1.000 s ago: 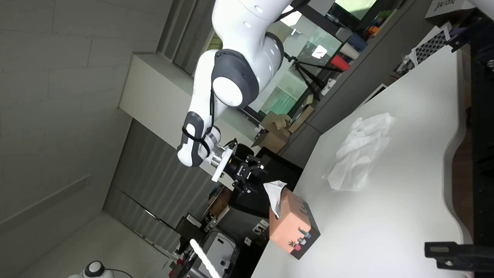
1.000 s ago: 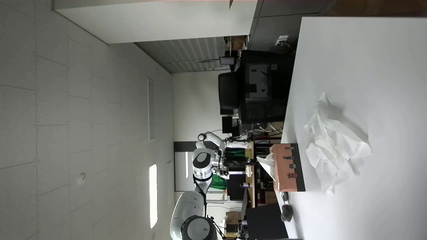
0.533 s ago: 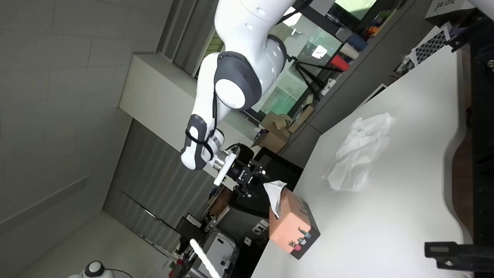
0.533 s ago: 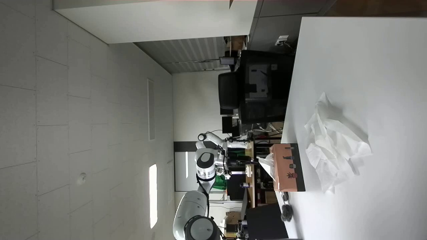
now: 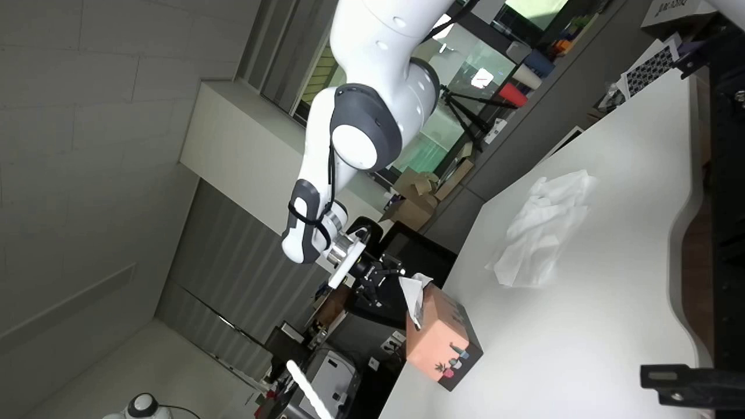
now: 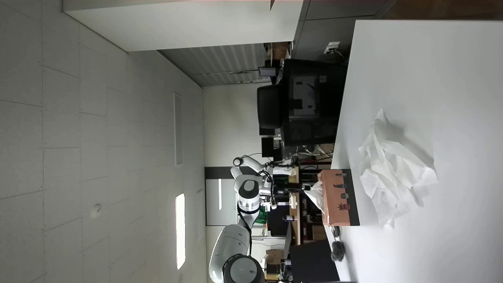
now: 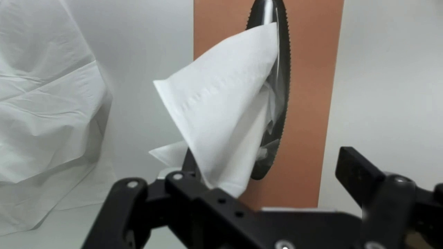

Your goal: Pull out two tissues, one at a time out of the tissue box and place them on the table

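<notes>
The tissue box [image 5: 436,334] stands at the table's edge, with pinkish-tan and dark faces; it also shows in an exterior view [image 6: 336,196] and the wrist view [image 7: 311,86]. A white tissue tuft [image 7: 228,97] sticks out of its dark slot. Crumpled white tissue [image 6: 393,169] lies on the white table [image 6: 432,78] beside the box; it also shows in an exterior view [image 5: 544,233]. My gripper [image 7: 273,164] is open over the box. The tuft lies between the fingers, against the left finger in the wrist view, and partly hides its tip.
A black chair [image 6: 314,102] stands beyond the table edge. A dark fuzzy object [image 6: 338,250] lies on the table beside the box. A black bracket [image 5: 687,384] sits at the table's curved edge.
My gripper has moved closer to the box and down to the tuft. The tuft's tip has shifted slightly toward the box. The box and the tissue on the table have not moved.
</notes>
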